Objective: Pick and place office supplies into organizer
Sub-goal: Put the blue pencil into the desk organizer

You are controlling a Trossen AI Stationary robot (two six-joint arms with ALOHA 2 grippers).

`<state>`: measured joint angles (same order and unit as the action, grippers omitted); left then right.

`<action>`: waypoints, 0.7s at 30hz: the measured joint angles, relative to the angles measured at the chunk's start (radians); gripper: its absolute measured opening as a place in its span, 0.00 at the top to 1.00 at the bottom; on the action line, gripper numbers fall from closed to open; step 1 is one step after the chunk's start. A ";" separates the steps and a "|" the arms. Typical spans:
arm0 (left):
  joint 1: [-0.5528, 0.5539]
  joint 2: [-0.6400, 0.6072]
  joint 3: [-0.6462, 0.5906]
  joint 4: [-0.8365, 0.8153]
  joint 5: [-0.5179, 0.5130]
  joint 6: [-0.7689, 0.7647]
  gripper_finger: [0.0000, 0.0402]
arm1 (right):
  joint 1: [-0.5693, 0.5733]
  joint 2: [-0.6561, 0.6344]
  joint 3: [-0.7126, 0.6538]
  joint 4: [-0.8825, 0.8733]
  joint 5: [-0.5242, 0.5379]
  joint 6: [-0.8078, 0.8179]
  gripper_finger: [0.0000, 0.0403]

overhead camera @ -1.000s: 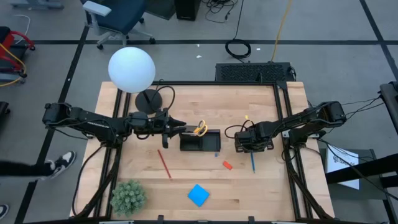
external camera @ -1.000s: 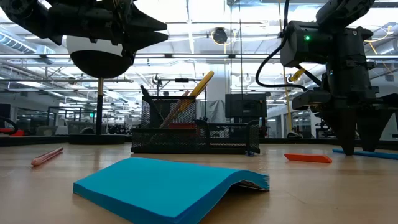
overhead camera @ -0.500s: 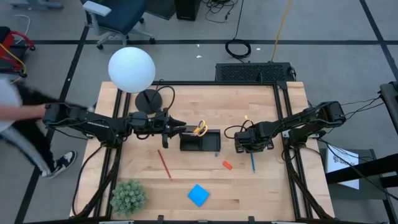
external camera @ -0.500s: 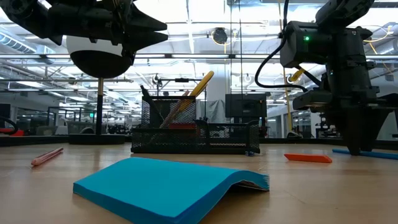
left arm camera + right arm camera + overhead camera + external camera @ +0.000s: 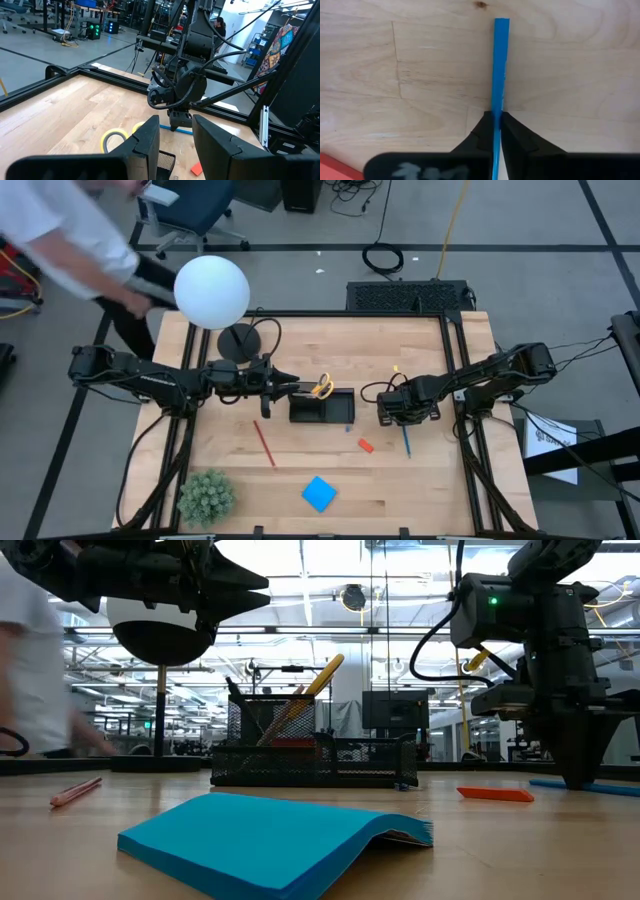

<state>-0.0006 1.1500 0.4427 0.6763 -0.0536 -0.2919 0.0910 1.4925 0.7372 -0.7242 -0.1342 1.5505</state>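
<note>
Pale wooden tabletop (image 5: 300, 350) carries the black mesh organizer (image 5: 322, 407) at its middle. To its right the right end effector (image 5: 496, 122) has pinched its fingers tight on a blue pen (image 5: 498, 70) lying flat; lift straight, keeping the pen level, before crossing over. Left end effector (image 5: 175, 142) hovers half-open beside the organizer's yellow-handled scissors (image 5: 321, 387), holding nothing.

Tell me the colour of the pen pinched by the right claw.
Blue. The pen shows best in the right wrist view.
</note>
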 joint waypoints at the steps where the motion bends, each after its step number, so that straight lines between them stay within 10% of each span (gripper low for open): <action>1: 0.000 0.000 0.000 0.000 0.000 0.000 0.72 | 0.000 0.000 0.000 0.000 0.000 0.000 0.99; 21: 0.000 0.000 0.000 0.000 0.000 0.000 0.72 | 0.000 -0.016 -0.001 0.005 -0.021 -0.019 0.99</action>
<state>-0.0008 1.1500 0.4427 0.6762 -0.0536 -0.2916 0.0910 1.4765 0.7362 -0.7195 -0.1555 1.5318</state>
